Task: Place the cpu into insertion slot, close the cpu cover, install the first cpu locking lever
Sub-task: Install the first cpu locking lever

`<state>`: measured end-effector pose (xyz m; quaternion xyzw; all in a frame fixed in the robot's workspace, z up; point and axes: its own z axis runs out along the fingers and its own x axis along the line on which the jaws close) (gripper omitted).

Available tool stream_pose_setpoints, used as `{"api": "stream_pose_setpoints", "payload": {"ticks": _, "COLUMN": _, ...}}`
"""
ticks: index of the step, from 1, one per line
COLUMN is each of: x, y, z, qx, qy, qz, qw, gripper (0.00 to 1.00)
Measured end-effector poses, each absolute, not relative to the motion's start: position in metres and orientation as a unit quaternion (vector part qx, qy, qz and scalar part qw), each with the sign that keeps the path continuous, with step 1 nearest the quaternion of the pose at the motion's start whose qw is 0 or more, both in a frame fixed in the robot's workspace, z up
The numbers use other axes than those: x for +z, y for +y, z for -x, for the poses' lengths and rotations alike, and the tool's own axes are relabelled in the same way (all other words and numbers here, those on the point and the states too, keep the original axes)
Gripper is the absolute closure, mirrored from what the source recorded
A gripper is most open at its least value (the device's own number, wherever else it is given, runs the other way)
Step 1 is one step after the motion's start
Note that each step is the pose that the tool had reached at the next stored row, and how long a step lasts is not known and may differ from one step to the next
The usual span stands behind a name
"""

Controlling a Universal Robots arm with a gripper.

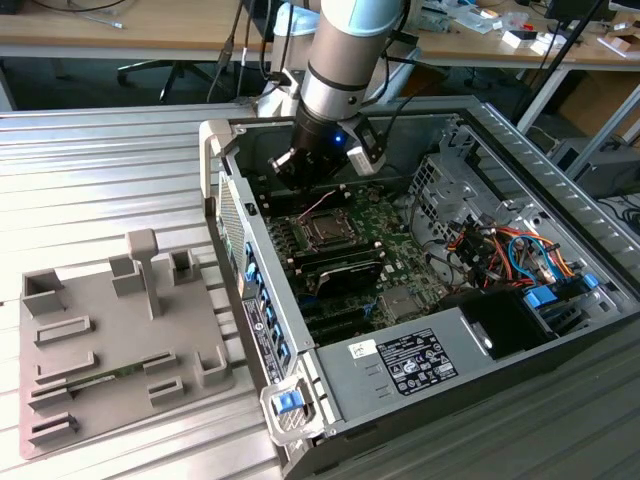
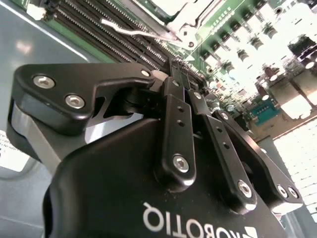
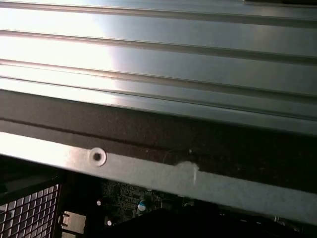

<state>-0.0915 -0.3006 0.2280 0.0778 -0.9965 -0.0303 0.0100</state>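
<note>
My gripper (image 1: 312, 170) hangs inside the open computer case (image 1: 560, 180), above the motherboard (image 1: 385, 235) and just toward 12 o'clock of the insertion slot (image 1: 325, 230) in the exterior view. In the second wrist view the fingers (image 2: 179, 116) lie pressed together at their tips with nothing between them, so I carry no part. The insertion slot sits near the centre of the board, and in the exterior view a pale square lies within its metal rim; I judge this to be the cpu (image 1: 327, 231), already seated, though I cannot confirm it. The cpu cover (image 2: 185, 17) appears at about 12 o'clock in the second wrist view as a bright metal frame; whether it lies fully flat cannot be determined. A thin locking lever (image 2: 133, 30) runs beside it, apparently free, which would explain why I hold closed fingertips low near the socket: a narrow tip suits pushing a wire lever. The case lies on its side on the ribbed metal table (image 1: 100, 170), giving access from above. At 8 o'clock of the case stands a grey fixture tray (image 1: 60, 385) of holders, one with a narrow green board (image 1: 105, 376).
</note>
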Motion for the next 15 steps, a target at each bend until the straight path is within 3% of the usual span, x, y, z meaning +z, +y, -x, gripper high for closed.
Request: {"api": "stream_pose_setpoints", "payload": {"ticks": 15, "x": 0.221, "y": -0.304, "z": 0.073, "qx": -0.031, "qy": -0.996, "qz": -0.078, "qw": 0.013, "gripper": 0.89}}
